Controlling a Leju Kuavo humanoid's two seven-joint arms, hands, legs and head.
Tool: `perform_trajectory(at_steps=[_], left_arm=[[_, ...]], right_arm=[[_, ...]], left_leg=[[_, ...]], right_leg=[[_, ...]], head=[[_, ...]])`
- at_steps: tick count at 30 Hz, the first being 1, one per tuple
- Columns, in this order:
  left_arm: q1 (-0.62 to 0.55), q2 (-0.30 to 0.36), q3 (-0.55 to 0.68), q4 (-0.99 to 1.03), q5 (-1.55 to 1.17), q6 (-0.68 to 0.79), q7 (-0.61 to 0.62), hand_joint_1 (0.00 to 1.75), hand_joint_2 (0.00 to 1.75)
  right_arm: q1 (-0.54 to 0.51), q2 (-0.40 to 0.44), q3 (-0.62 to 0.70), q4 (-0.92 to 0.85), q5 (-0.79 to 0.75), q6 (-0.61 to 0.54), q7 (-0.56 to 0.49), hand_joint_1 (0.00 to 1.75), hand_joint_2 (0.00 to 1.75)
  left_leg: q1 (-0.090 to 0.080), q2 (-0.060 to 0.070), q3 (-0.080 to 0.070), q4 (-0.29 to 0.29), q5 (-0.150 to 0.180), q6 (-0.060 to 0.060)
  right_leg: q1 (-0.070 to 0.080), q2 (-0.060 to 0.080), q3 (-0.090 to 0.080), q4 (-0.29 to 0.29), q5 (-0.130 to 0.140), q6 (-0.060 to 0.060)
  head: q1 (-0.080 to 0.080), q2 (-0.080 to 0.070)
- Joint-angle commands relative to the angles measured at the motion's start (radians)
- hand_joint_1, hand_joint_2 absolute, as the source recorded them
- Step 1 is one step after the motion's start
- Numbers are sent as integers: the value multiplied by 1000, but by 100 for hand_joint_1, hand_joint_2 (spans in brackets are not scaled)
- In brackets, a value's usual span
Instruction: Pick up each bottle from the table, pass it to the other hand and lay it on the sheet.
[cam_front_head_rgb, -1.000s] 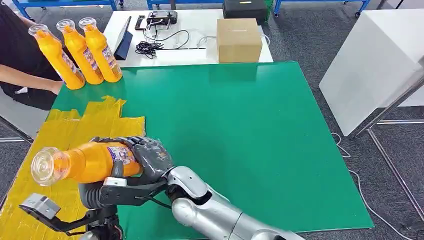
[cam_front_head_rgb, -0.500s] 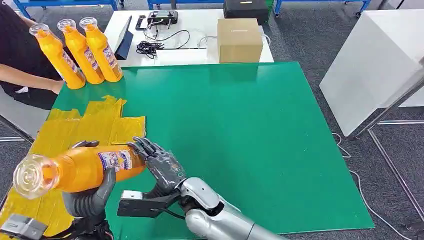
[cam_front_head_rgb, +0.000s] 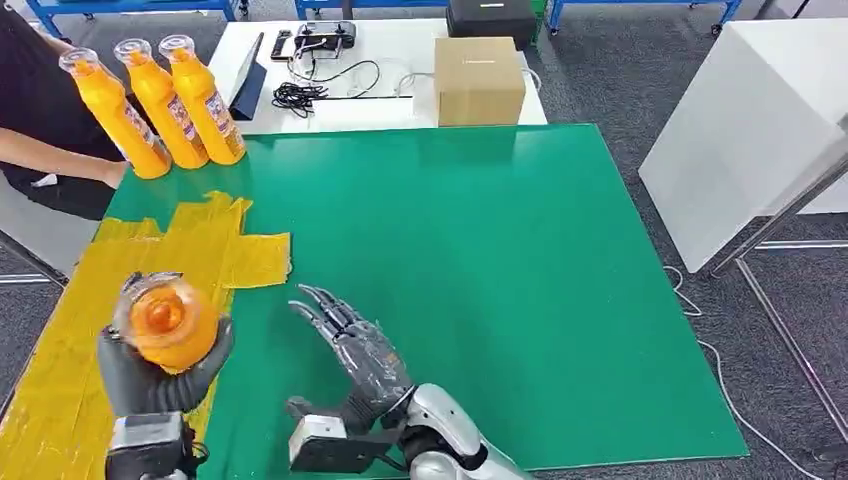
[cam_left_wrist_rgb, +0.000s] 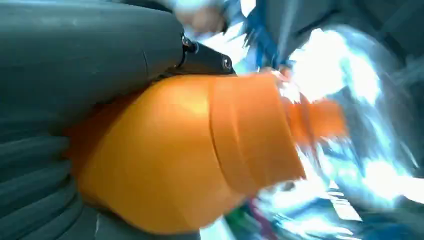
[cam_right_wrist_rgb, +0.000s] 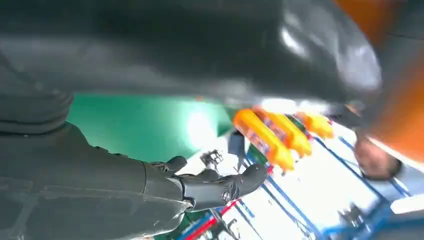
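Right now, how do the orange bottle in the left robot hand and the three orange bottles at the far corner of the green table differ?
The held bottle is gripped by the left robot hand above the yellow sheet, its cap pointing at the head camera. The three bottles stand side by side on the green table, untouched, their labels showing. All four share the same orange colour and clear caps.
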Motion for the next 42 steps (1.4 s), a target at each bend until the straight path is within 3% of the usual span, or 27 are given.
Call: perform_trajectory(at_steps=[1,4,11,17,24,25,26,38,42], left_arm=[[-164,120,123,425,-538,-8,296,175,175],[-196,139,113,544,-586,-23,331,175,175],[-182,148,96,564,-672,10,372,175,175],[-228,197,81,712,-827,-108,475,175,175],[-238,200,72,740,-826,-134,477,175,175],[-237,203,64,749,-818,-155,470,0,175],[-237,199,66,762,-807,-163,472,0,0],[-205,152,37,691,-547,-104,311,0,0],[-158,70,104,533,36,-191,7,0,0]], right_arm=[[62,-71,-75,-148,-35,12,-52,0,0],[59,-61,-78,-139,-38,18,-55,0,0],[69,-66,-79,-153,-45,19,-61,0,0],[66,-70,-66,-181,-56,46,-80,0,0],[64,-68,-67,-177,-56,50,-79,0,0],[63,-65,-68,-174,-56,53,-78,0,0],[62,-63,-69,-169,-56,55,-76,0,0],[64,-62,-69,-145,-53,61,-71,0,0],[95,-60,-91,-141,-43,26,-84,0,0]], left_leg=[[0,-3,4,-3,2,-1],[0,-2,3,-3,2,-1],[1,-1,2,-1,0,-1],[0,-1,1,-2,1,-1],[2,0,2,-1,1,-2],[1,-1,1,-1,1,-1],[1,0,2,-1,1,-2],[1,-1,1,-1,1,-1],[1,-1,0,0,0,-1]], right_leg=[[0,-4,5,-3,1,0],[0,-3,4,-3,1,0],[0,-2,3,-2,-1,0],[0,-1,2,-1,0,0],[2,-2,3,-2,0,0],[1,-1,2,-1,0,0],[1,-1,3,-2,0,0],[1,-1,3,-1,0,0],[1,-1,2,-1,0,0]], head=[[0,0],[0,0],[0,0],[0,0],[0,0],[0,0],[0,0],[0,0],[0,0]])
